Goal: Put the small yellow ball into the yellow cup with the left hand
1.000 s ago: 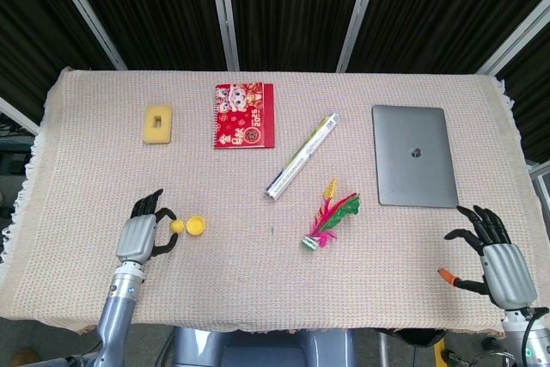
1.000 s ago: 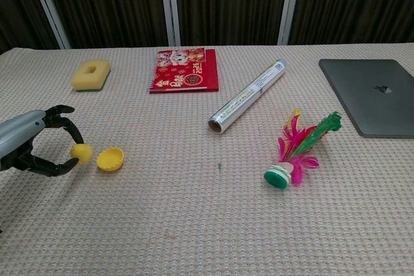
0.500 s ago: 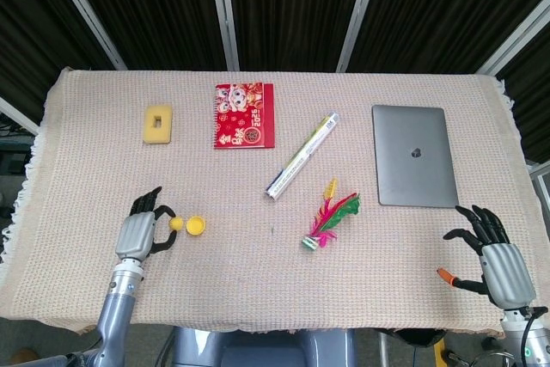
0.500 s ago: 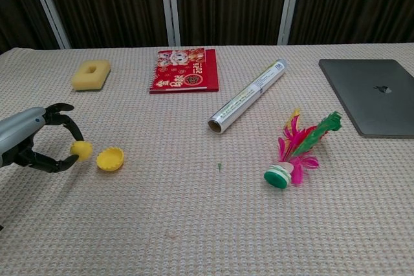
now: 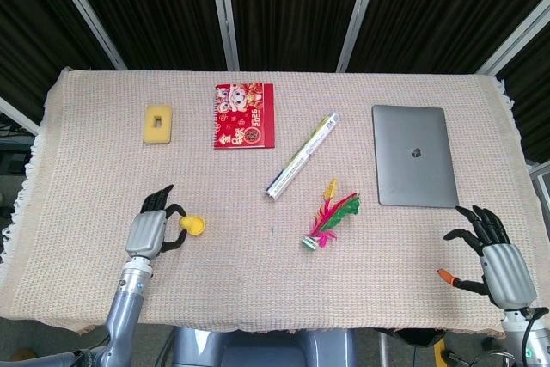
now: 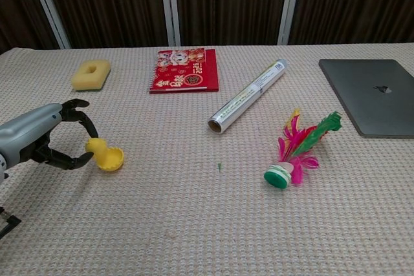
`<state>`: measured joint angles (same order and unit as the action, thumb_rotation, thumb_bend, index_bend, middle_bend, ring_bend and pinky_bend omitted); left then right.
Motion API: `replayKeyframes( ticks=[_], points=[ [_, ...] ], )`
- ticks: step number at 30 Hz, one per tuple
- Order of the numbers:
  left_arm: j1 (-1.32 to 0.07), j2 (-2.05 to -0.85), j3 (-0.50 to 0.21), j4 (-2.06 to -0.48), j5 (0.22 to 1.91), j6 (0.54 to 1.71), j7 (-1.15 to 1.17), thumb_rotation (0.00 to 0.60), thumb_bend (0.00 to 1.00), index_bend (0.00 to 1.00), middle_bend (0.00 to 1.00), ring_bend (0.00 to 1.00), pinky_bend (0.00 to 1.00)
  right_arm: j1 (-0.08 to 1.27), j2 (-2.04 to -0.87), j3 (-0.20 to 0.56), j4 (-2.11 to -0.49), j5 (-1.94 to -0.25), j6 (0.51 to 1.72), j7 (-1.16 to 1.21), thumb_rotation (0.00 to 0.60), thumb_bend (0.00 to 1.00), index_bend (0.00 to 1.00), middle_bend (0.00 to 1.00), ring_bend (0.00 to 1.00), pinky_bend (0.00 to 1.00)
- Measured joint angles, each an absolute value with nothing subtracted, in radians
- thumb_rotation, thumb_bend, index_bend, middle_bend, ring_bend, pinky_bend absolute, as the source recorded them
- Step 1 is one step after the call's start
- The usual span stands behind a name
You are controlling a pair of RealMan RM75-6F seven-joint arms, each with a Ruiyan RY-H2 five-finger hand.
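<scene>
Pinching the ball in the left hand, right at the rim of the cup, near the table's left front. Risky: cup sits upright, but a nudge could tip it or bounce the ball off. Far right, right hand spread, empty, beside the laptop.

Count of things on the desk
One each: ball, cup, sponge, notebook, roll, shuttlecock, laptop; two hands.
</scene>
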<state>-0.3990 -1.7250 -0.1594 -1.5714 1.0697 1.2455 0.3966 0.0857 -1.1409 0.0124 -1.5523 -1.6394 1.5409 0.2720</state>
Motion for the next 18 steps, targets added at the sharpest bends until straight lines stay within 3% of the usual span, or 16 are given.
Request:
replayKeyframes(
  ticks=[18],
  points=[
    [-0.407, -1.735, -0.155, -1.572, 1.068, 1.244, 0.414, 0.600, 0.41, 0.54, 0.00, 0.00, 0.00, 0.086, -1.141, 0.011, -1.553, -1.642, 1.543, 0.275, 0.600, 0.00, 0.41, 0.10, 0.03, 0.00]
  ],
)
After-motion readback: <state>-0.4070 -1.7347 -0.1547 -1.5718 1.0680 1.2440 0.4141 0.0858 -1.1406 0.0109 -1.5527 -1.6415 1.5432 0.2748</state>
